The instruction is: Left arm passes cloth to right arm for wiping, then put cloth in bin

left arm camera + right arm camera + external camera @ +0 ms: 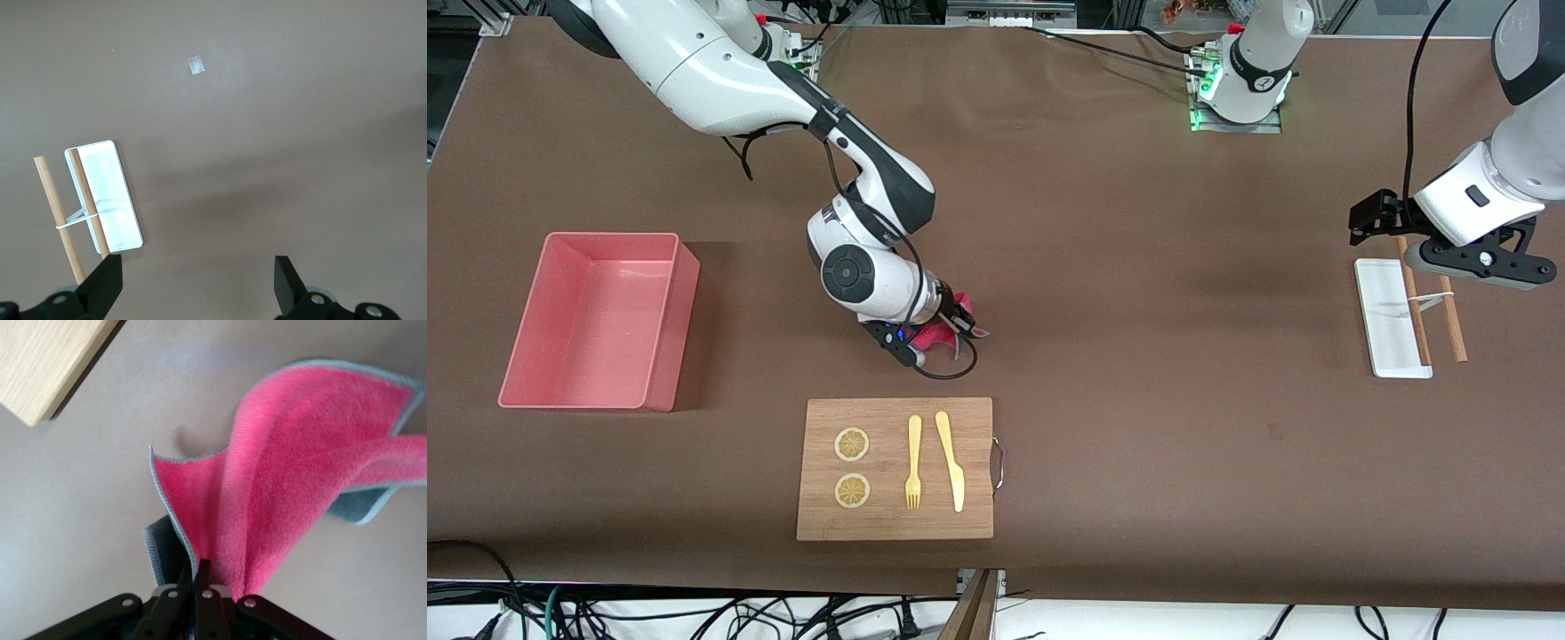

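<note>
Front view: right end effector (943, 327) low over the brown worktop (1138, 267), clenched on the crimson-pink terry cloth with grey edge (938, 335), which sits just farther from the camera than the wooden cutting board (895, 468) carrying two lemon slices (852, 467), a yellow fork (913, 461) and a yellow knife (951, 460). Salmon-pink rectangular plastic bin (596, 320) stands toward the right arm's end. Left end effector (1476, 258) waits above the flat white tray (1390, 317) and two wooden sticks (1449, 311). Left wrist view: left end effector (193, 293) released, fingers (103, 287) wide apart, nothing between; tray (113, 193) and banded sticks (60, 213) below. Right wrist view: fingers (200, 583) pinched on the cloth (280, 493), its folds draped onto the worktop; board corner (47, 360) nearby.
</note>
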You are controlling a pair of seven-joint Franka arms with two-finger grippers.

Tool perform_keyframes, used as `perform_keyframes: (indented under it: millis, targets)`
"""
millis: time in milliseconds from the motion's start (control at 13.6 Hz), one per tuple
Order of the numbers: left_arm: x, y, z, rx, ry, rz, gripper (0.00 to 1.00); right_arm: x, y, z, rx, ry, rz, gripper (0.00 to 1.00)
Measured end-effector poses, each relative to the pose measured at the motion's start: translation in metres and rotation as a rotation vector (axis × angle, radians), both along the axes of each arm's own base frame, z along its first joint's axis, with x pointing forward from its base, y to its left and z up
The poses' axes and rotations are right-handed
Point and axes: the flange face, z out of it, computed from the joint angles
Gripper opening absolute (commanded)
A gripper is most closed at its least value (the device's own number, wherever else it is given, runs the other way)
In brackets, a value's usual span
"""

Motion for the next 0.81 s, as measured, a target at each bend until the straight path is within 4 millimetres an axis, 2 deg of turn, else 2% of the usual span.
perform_keyframes:
  millis: [221,442,589,810]
  targets:
    - [0.000,-0.002,0.000,-0.001,-0.001,-0.004,1.00,0.000,0.001,0.000,0.000,-0.002,0.001,0.00]
    - [0.001,-0.004,-0.003,-0.009,0.004,-0.003,1.00,0.000,-0.008,-0.005,-0.024,0.016,0.045,0.00]
    - [0.004,-0.006,-0.006,-0.012,0.000,-0.003,1.00,0.002,-0.025,-0.012,-0.053,0.053,0.118,0.00]
    - [0.016,-0.006,-0.006,-0.020,-0.073,0.000,1.00,0.015,-0.066,-0.022,-0.103,0.086,0.219,0.00]
